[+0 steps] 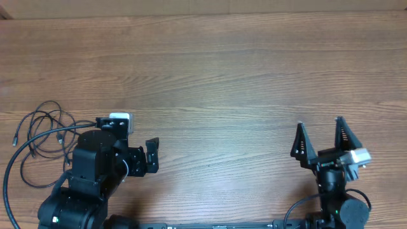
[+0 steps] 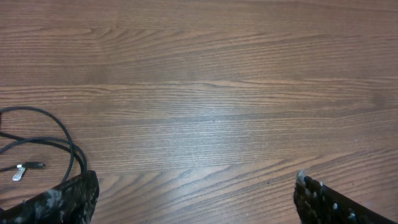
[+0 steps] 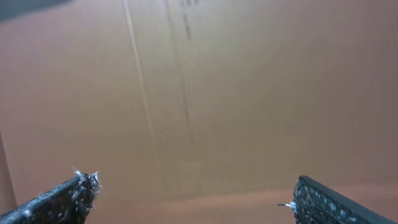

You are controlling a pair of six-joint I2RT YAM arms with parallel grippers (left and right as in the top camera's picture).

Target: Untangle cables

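The cables (image 1: pixel 44 137) are thin black cords lying in a loose tangle of loops on the wooden table at the far left. Part of them shows in the left wrist view (image 2: pixel 65 140), with a small silver plug (image 2: pixel 18 173) beside the loops. My left gripper (image 1: pixel 130 143) is open and empty, just right of the tangle; in the left wrist view (image 2: pixel 196 199) a cord passes by its left finger. My right gripper (image 1: pixel 321 132) is open and empty at the right, far from the cables. It also shows in the right wrist view (image 3: pixel 196 190).
The wooden table (image 1: pixel 216 76) stretches across the middle and far side. The right wrist view shows only a blurred brown surface (image 3: pixel 199 93). Thick black robot wiring (image 1: pixel 299 207) runs by the right arm's base at the front edge.
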